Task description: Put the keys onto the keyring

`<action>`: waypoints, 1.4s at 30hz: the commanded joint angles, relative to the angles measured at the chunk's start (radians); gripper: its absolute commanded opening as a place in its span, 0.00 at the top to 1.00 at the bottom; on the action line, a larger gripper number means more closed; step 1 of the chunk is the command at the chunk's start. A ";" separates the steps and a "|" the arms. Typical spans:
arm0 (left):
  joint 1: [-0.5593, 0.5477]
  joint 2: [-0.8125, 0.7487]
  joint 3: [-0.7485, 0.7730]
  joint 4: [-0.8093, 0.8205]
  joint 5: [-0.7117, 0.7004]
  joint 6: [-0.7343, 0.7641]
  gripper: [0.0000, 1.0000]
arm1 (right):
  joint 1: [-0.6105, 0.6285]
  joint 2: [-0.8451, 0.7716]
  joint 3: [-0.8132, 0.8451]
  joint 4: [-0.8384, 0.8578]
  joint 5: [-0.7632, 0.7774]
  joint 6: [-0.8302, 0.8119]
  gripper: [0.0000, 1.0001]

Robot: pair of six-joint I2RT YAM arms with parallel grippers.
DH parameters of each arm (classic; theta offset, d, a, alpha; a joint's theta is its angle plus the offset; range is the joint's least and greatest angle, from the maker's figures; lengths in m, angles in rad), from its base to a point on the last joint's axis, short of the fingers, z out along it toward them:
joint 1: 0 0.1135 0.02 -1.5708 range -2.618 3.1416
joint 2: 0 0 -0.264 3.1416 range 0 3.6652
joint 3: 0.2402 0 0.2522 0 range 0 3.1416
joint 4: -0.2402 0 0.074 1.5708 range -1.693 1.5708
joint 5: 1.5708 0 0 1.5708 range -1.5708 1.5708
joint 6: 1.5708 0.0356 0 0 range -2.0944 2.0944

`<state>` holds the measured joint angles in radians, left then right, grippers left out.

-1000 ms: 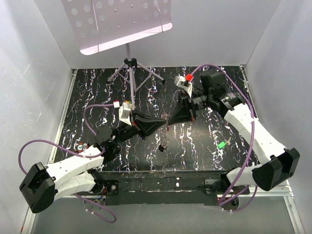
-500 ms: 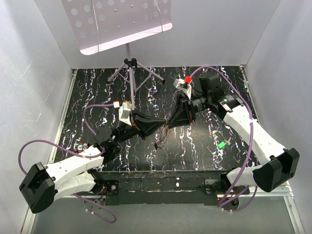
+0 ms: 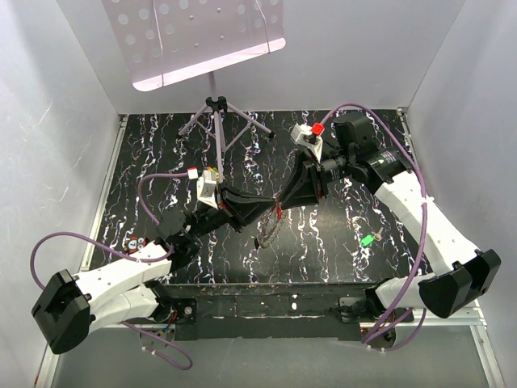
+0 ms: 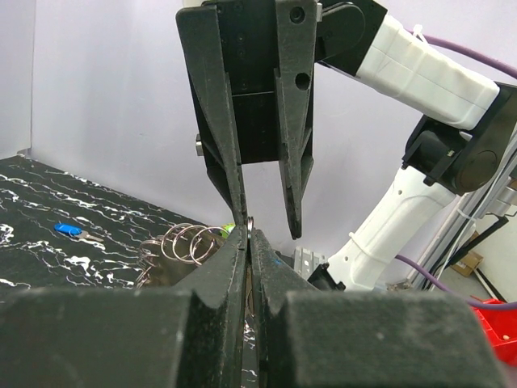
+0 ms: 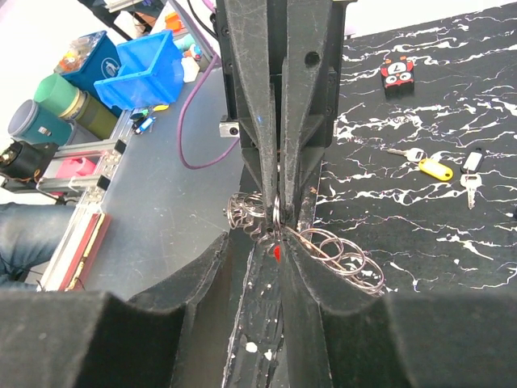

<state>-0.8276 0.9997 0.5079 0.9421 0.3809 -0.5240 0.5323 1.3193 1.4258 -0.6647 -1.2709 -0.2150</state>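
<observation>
Left gripper (image 4: pixel 248 236) clamped on keyring (image 5: pixel 335 252) | right gripper (image 4: pixel 266 228) fingers apart | black marbled table (image 3: pixel 339 242), white walls (image 3: pixel 48 121)

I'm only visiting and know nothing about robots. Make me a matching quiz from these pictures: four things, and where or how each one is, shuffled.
Things:
1. left gripper
2. right gripper
3. green key
4. tripod stand

Place or state:
A. lying on the table near the right arm
B. fingers apart
C. at the table's far edge
D. shut on the keyring

Pairs: 1-D, 2-B, 3-A, 4-C
</observation>
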 commanded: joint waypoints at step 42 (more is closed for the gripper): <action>0.004 -0.026 0.047 -0.089 -0.004 -0.005 1.00 | 0.023 0.017 0.013 0.034 0.059 0.055 0.82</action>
<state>-0.8246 0.9897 0.5220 0.8631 0.3809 -0.5423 0.5503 1.3361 1.4258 -0.6628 -1.1851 -0.1810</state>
